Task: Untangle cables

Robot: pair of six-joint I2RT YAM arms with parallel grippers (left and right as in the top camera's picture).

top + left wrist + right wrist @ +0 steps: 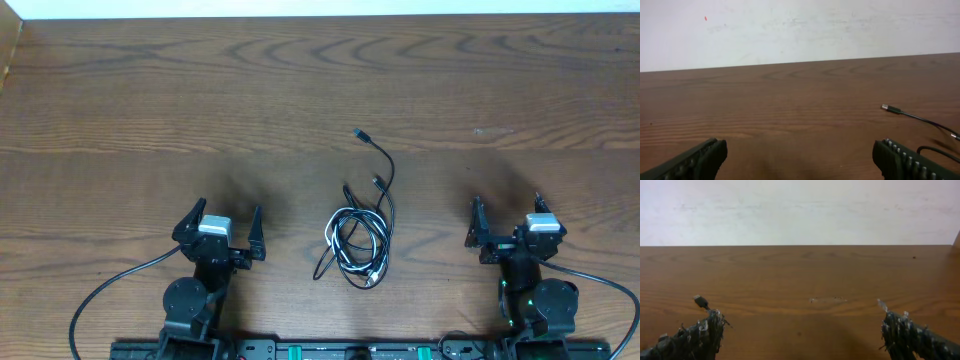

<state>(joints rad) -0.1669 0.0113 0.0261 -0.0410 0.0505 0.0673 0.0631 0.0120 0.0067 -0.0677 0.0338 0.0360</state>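
Observation:
A black cable (386, 180) and a white cable (340, 238) lie tangled in loops on the wooden table between the two arms. The black cable's free end runs up to a small plug (359, 134). That plug also shows in the left wrist view (888, 108) and in the right wrist view (700, 301). My left gripper (220, 222) is open and empty, left of the tangle. My right gripper (508, 223) is open and empty, right of it. Neither touches a cable.
The wooden table (320, 80) stretches far behind the cables to a pale wall. A small pale scuff mark (826, 299) lies on the wood ahead of the right gripper. The arm bases sit at the front edge.

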